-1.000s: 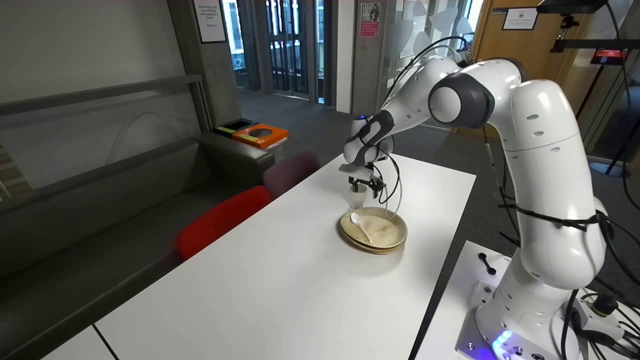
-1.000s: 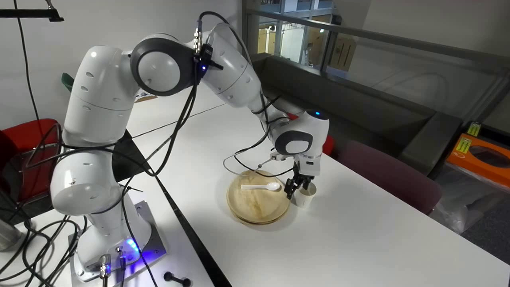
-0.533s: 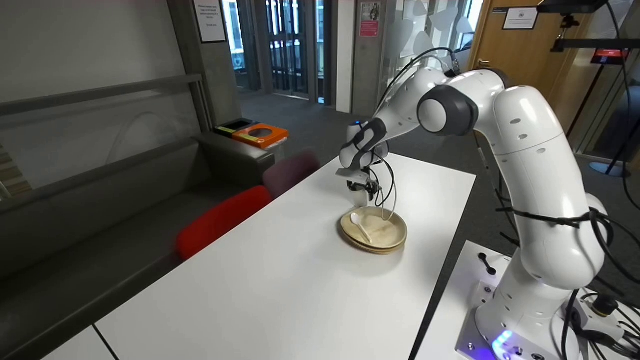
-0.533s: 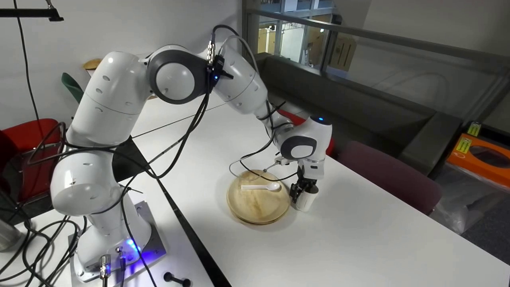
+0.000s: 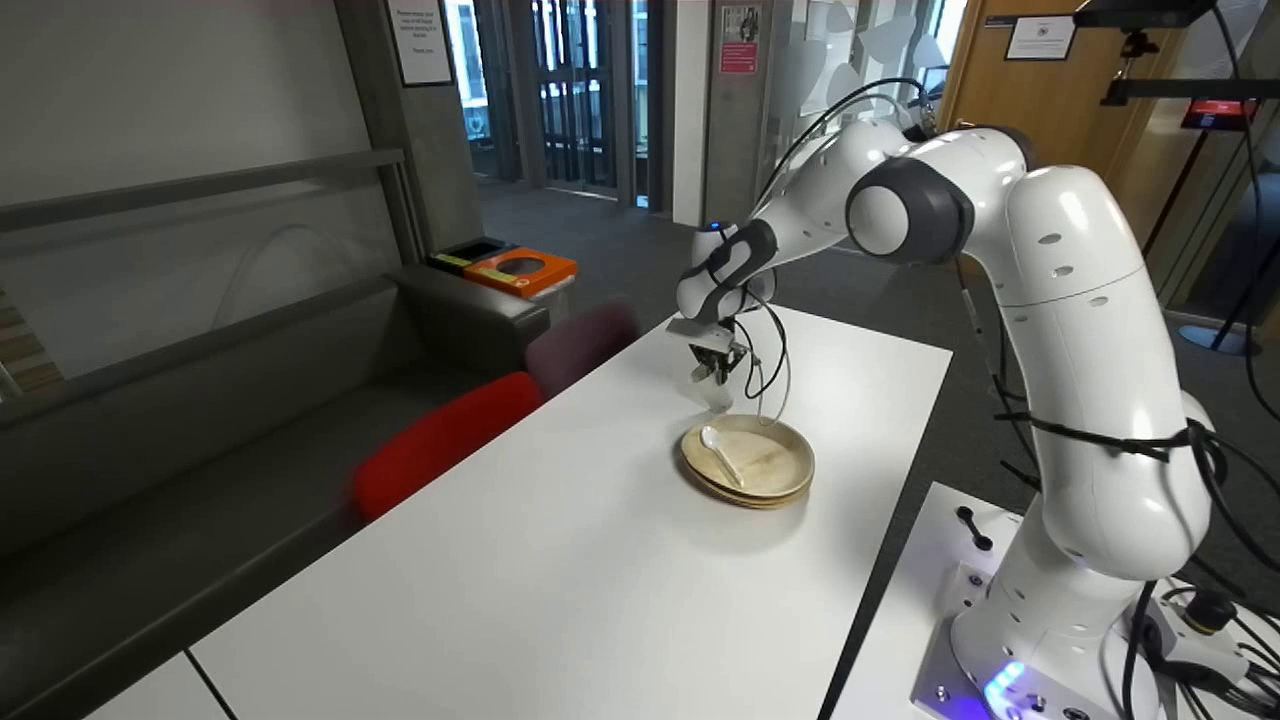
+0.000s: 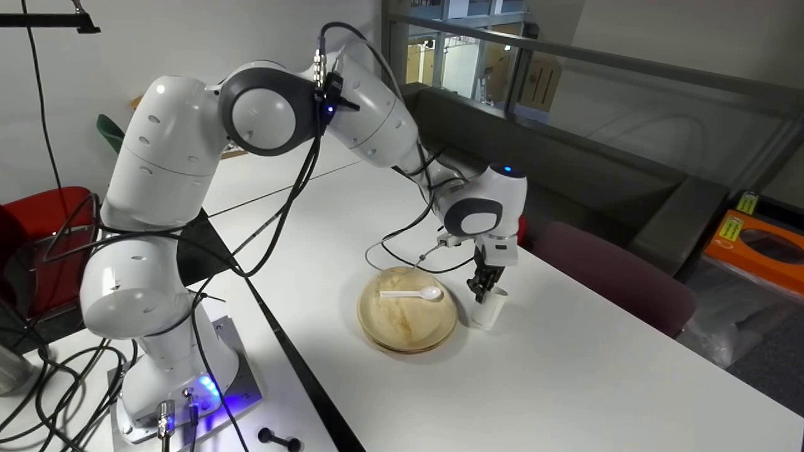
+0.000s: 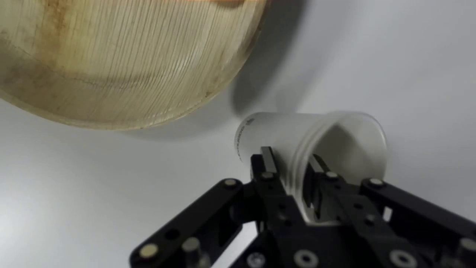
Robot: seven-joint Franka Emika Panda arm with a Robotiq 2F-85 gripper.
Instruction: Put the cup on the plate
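The whitish cup leans over with its mouth toward the right of the wrist view. My gripper is closing on its wall near the rim, one finger outside and the other inside the cup. In both exterior views the cup hangs tilted under the gripper, beside the plate; whether its base touches the table I cannot tell. The round tan plate tops a small stack, and its near edge fills the upper left of the wrist view, apart from the cup.
A white spoon lies on the plate. Cables hang from the wrist close to the plate. Chairs, one red and one maroon, stand along the white table's edge, with a sofa behind.
The gripper went down over the cup's rim, began closing on the wall and has risen a little. The cup went from upright to tilted. The plate and spoon have stayed put.
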